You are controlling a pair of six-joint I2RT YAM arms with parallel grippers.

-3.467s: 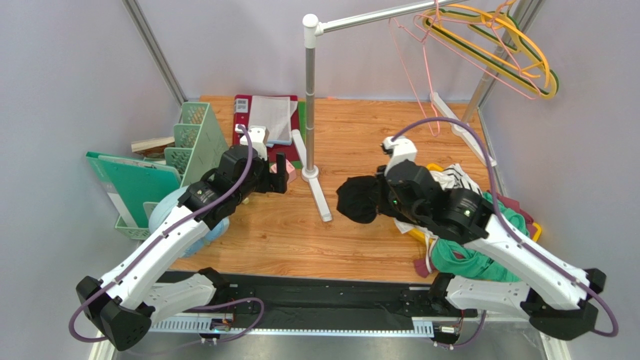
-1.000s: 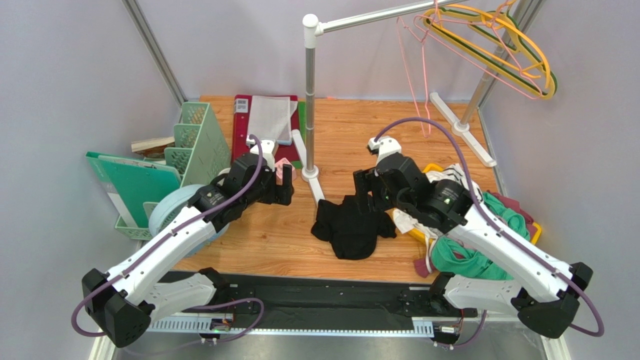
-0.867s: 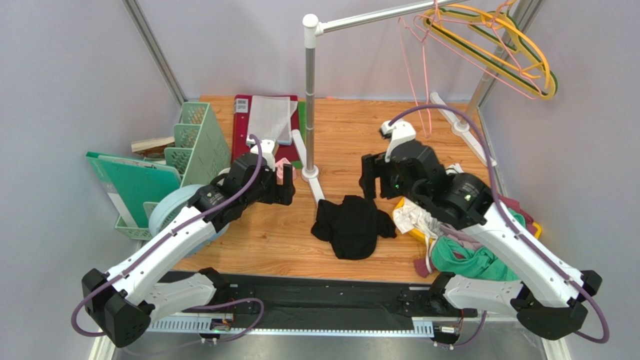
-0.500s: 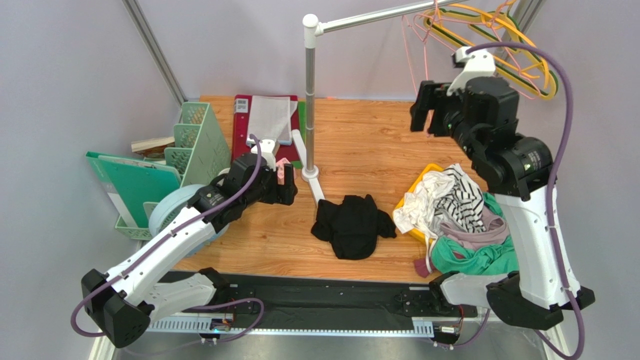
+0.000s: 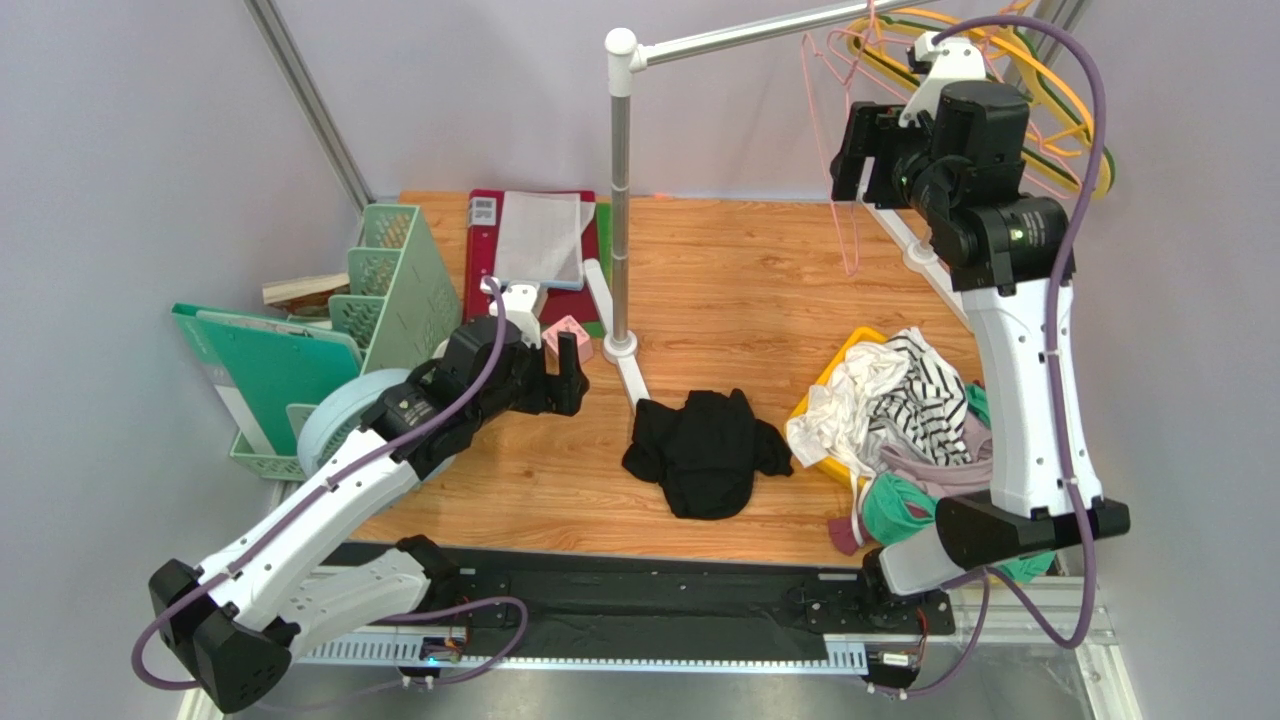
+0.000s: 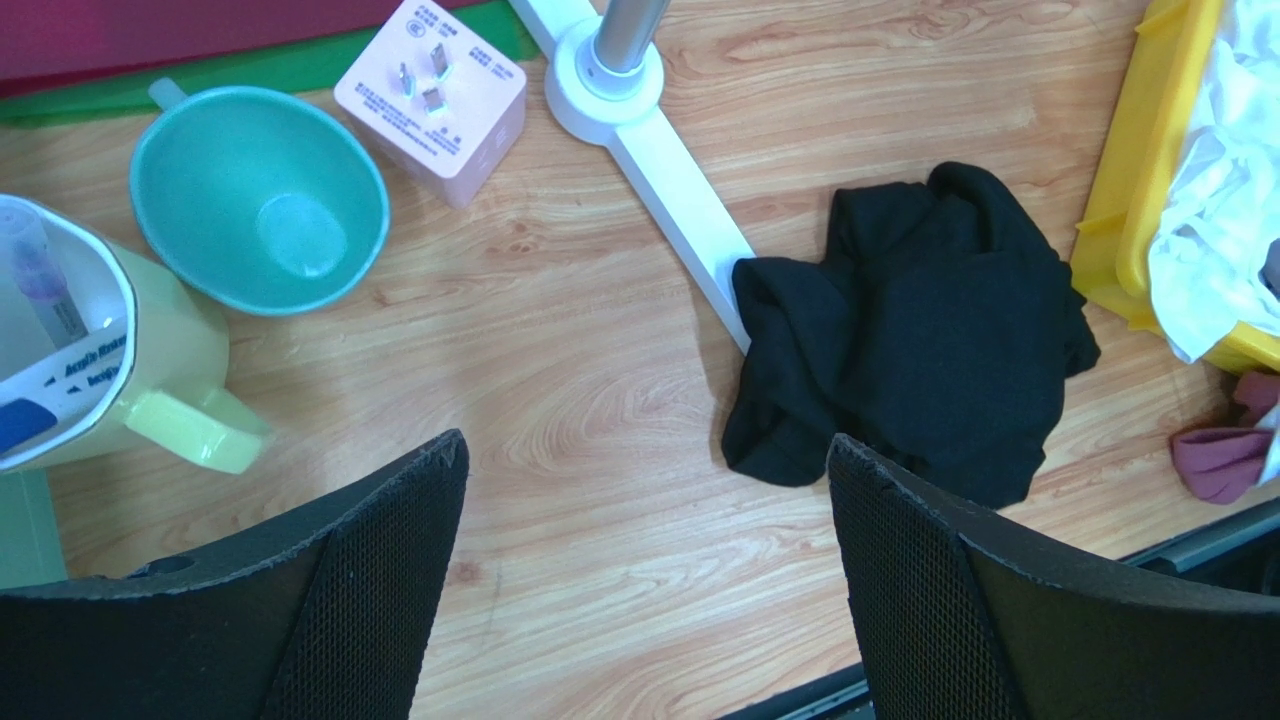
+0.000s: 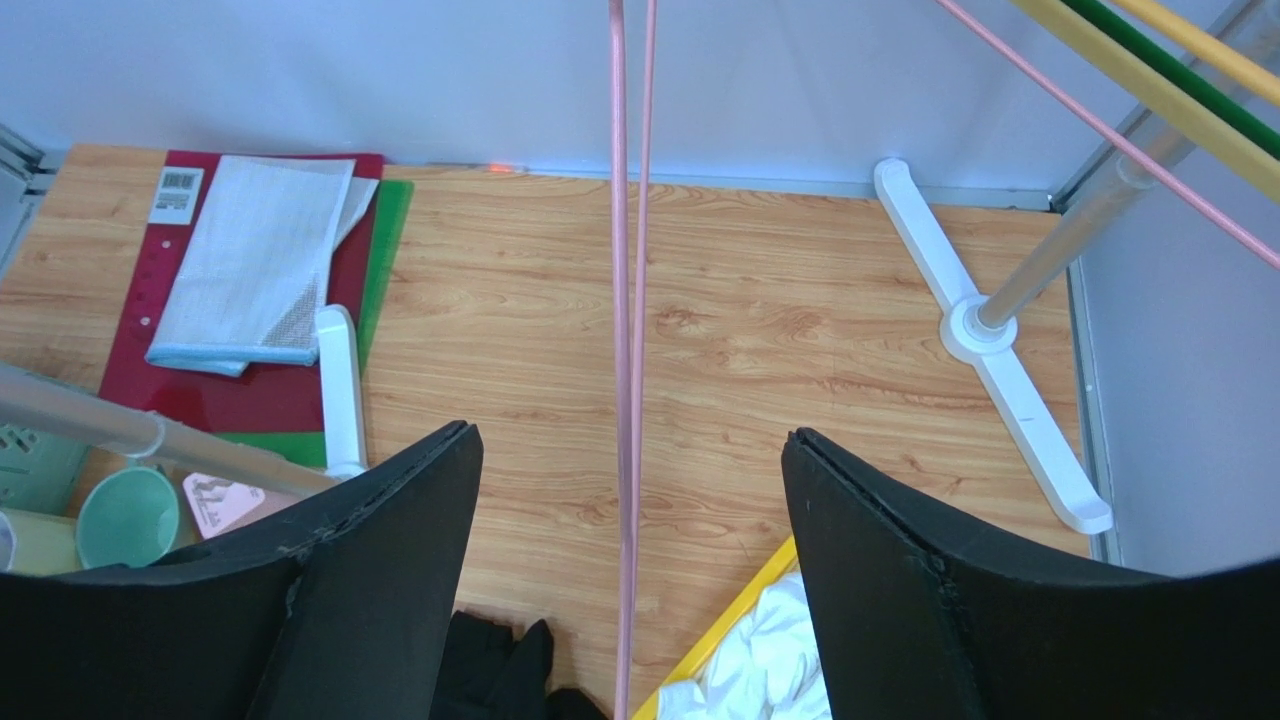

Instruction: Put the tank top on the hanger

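Tank top (image 5: pixel 706 450) lies in a crumpled black heap on the wooden desk (image 5: pixel 736 285), near the front and about in the middle. One edge of it touches the end of the white foot (image 6: pixel 679 188) of the clothes rack. The yellow bin (image 6: pixel 1120 180) is just beside it on the other side. Nothing holds it. The left gripper (image 6: pixel 646 450) hangs above the desk to the left of the heap. Its two black fingers are spread wide and there is nothing between them. Close by on the desk sit a teal cup (image 6: pixel 256 195), a pink plug (image 6: pixel 433 93) and a pale yellow jug (image 6: pixel 135 375). The pink hanger (image 7: pixel 616 300) hangs high up from the metal rail (image 5: pixel 736 33) at the back right, next to the thicker yellow and green hangers (image 7: pixel 1157 83). The right gripper (image 7: pixel 624 450) is up there too. Its fingers are spread apart, and in the right wrist view the thin pink wires run down between them. The fingers do not touch the wire. The hanger is well apart from the tank top. The bin is full of clothes, with a black-and-white striped one (image 5: pixel 902 383) on top and a green one (image 5: pixel 917 510) at the front.
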